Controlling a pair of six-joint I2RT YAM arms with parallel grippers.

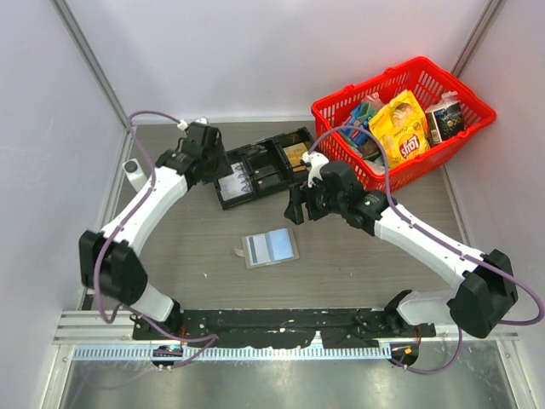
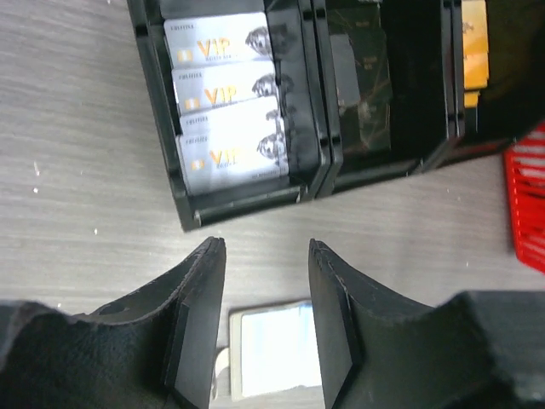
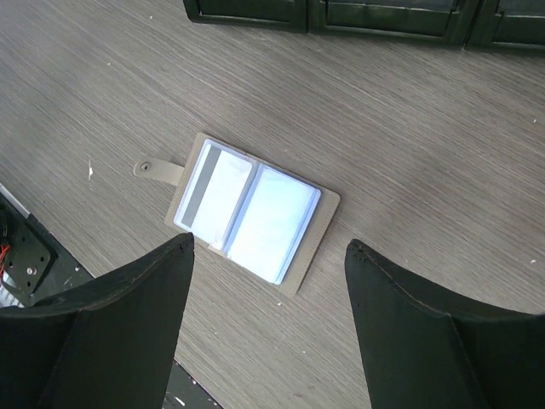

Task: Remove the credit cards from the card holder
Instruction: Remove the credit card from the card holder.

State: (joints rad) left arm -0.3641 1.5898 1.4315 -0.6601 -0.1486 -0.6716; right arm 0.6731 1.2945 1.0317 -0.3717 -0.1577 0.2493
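The card holder (image 1: 271, 248) lies open and flat on the table, a grey sleeve showing two pale blue glossy faces (image 3: 251, 210). Three whitish credit cards (image 2: 226, 111) with gold print lie overlapped in the left compartment of a black tray (image 1: 255, 170). My left gripper (image 1: 223, 173) hovers at the tray's near edge. It is open (image 2: 266, 247), with nothing between its fingers, and the holder (image 2: 272, 349) shows below them. My right gripper (image 1: 295, 210) hangs above the table just beyond the holder, wide open and empty (image 3: 269, 243).
A red basket (image 1: 366, 83) with several snack packs stands at the back right, and its edge shows in the left wrist view (image 2: 532, 204). A gold-yellow card (image 1: 295, 154) lies in the tray's right compartment. White walls close in the table on three sides.
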